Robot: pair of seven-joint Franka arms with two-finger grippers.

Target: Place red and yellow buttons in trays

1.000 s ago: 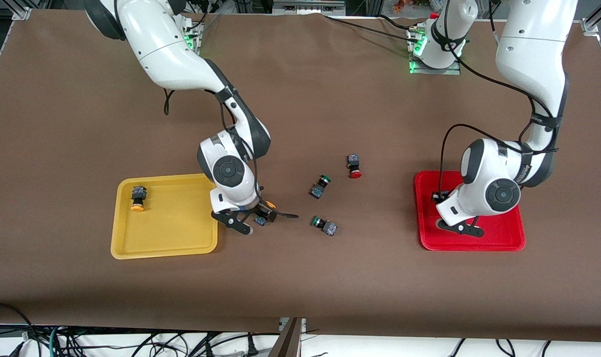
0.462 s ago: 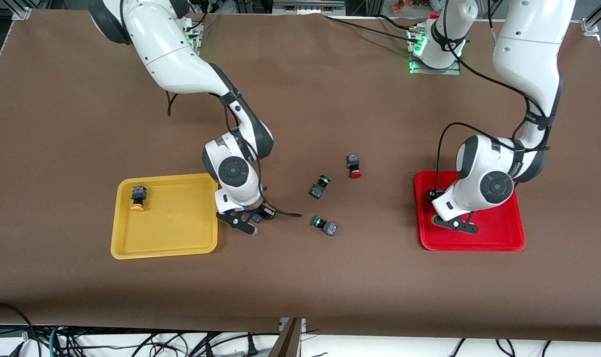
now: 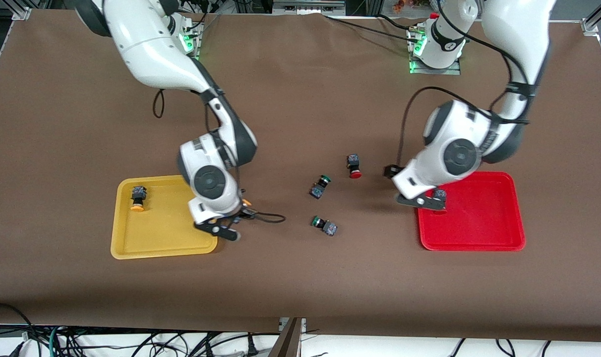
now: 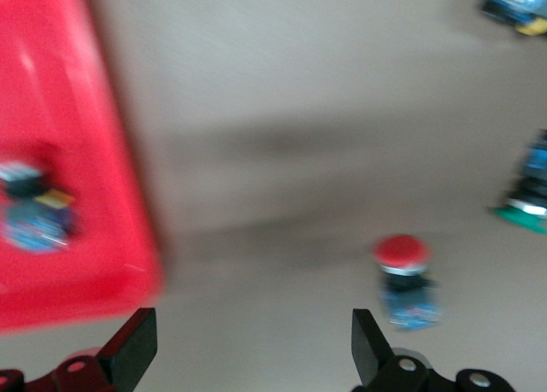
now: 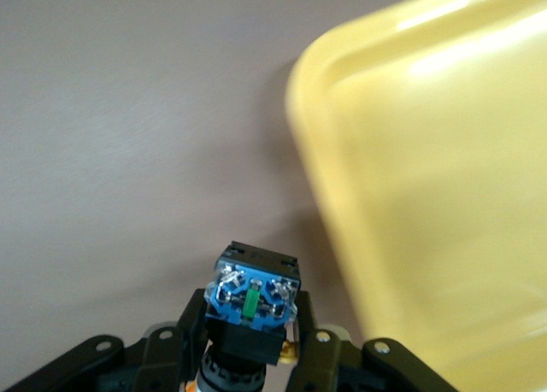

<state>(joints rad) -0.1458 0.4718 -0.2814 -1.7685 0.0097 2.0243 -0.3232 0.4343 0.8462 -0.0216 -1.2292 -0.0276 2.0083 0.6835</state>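
Note:
My right gripper (image 3: 230,221) is shut on a yellow button (image 5: 255,302) and holds it over the table beside the rim of the yellow tray (image 3: 164,248); its orange cap (image 3: 246,202) peeks out. The tray's corner shows in the right wrist view (image 5: 444,196). Another yellow button (image 3: 138,198) lies in that tray. My left gripper (image 3: 419,202) is open and empty over the red tray's (image 3: 479,238) rim toward the table's middle. A red button (image 3: 440,194) lies in the red tray, also seen in the left wrist view (image 4: 34,213). A second red button (image 3: 353,166) lies on the table (image 4: 403,277).
Two green-capped switches (image 3: 320,186) (image 3: 324,225) lie on the brown table between the trays, nearer to the front camera than the loose red button. One green switch (image 4: 526,187) shows in the left wrist view. A black cable (image 3: 268,217) trails from the right gripper.
My right gripper has moved with the yellow button toward the yellow tray. My left gripper has moved from over the red tray toward the table's middle, uncovering a red button in the tray.

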